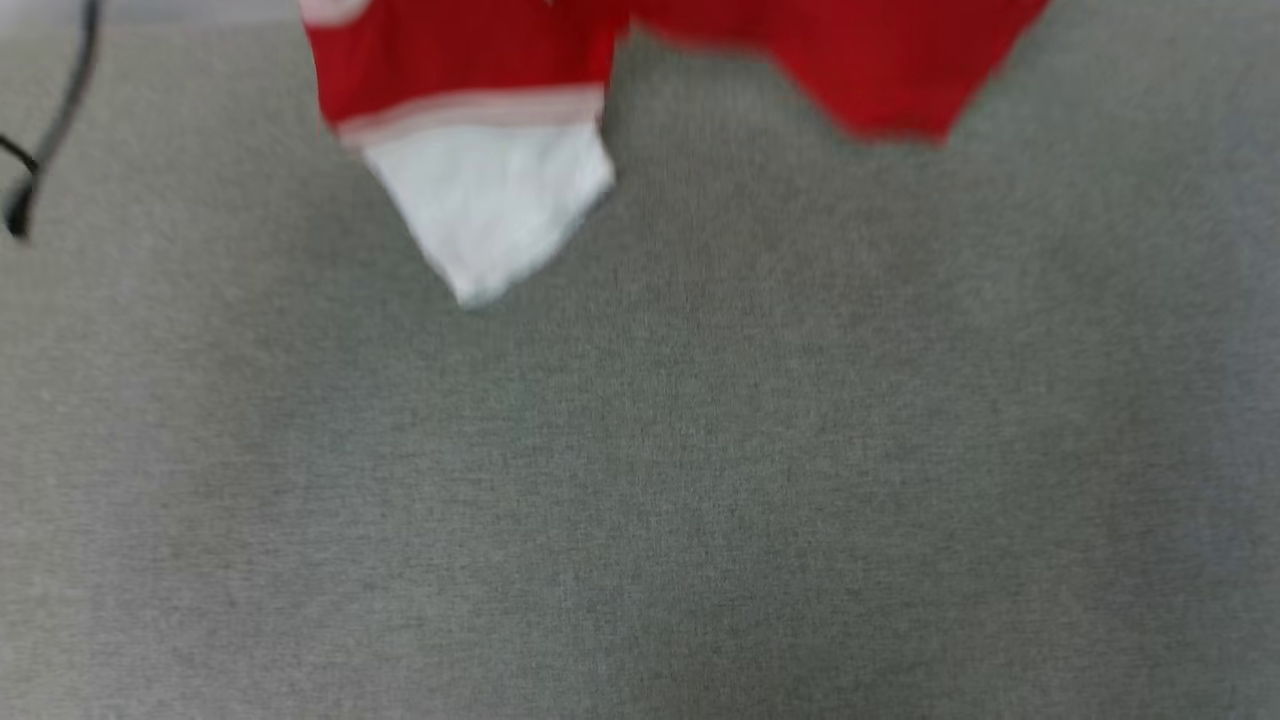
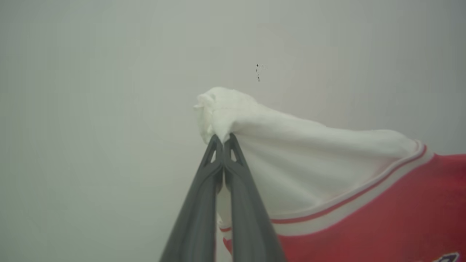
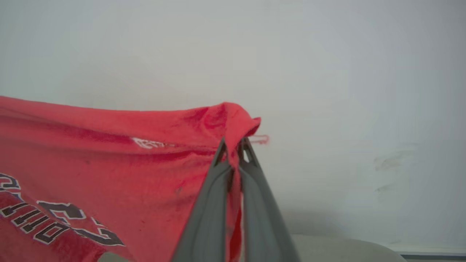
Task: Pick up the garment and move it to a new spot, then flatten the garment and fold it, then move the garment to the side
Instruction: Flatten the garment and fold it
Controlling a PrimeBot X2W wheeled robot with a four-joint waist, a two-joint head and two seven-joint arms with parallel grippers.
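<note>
A: Jaws on both sides are pinching shut on cloth. Left gripper (image 2: 222,140) is clamping a bunched white sleeve tip, right gripper (image 3: 235,145) is clamping a red corner.
B: And the garment (image 1: 470,70)?
A: Hanging up in the air, stretching sideways between the two grips (long axis running left to right). Head view, blurred, is showing a white sleeve and a red flap dangling over the grey surface (image 1: 640,480). Right wrist view is catching dark lettering, left wrist view striped trim.
</note>
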